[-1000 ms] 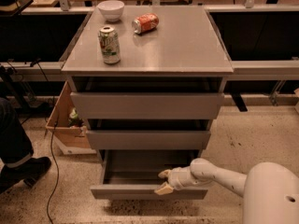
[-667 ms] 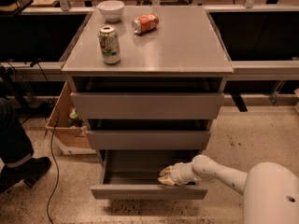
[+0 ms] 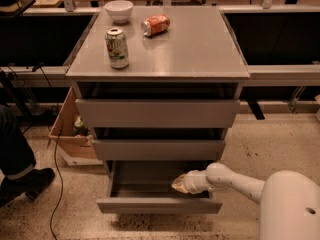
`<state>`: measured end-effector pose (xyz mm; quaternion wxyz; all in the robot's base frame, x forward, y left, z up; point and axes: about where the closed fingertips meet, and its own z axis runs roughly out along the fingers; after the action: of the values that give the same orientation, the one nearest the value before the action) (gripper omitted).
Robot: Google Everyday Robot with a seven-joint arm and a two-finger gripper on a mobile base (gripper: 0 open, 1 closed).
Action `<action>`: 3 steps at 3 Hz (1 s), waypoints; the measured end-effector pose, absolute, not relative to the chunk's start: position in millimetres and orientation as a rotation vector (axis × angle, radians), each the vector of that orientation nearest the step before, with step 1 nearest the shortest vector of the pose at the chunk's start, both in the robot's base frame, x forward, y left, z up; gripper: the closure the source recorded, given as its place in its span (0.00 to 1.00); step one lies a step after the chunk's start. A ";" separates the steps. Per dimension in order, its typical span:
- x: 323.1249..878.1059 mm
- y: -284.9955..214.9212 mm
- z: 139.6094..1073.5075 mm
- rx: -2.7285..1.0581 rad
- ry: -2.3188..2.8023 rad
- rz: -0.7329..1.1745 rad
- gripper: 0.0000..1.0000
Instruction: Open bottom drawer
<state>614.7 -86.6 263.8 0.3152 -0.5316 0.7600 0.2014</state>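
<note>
We judge the bottom drawer (image 3: 159, 205), lowest in the grey cabinet (image 3: 190, 49), to be light and easy-sliding. With no handle, the front's top lip is the place to hold. It stands partly out of the cabinet, with a plain flat front and a smooth tray. The gripper (image 3: 181, 184) reaches inside at its right; whether it grips anything we cannot tell.
</note>
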 end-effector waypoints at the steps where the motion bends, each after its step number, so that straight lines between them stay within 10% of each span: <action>1: 622.2 -85.3 241.8 -1.416 2.028 0.537 1.00; 3: 641.8 -95.7 191.8 -1.444 2.099 0.585 1.00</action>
<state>641.8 -95.7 191.8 0.2608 -0.5334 0.7752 0.2160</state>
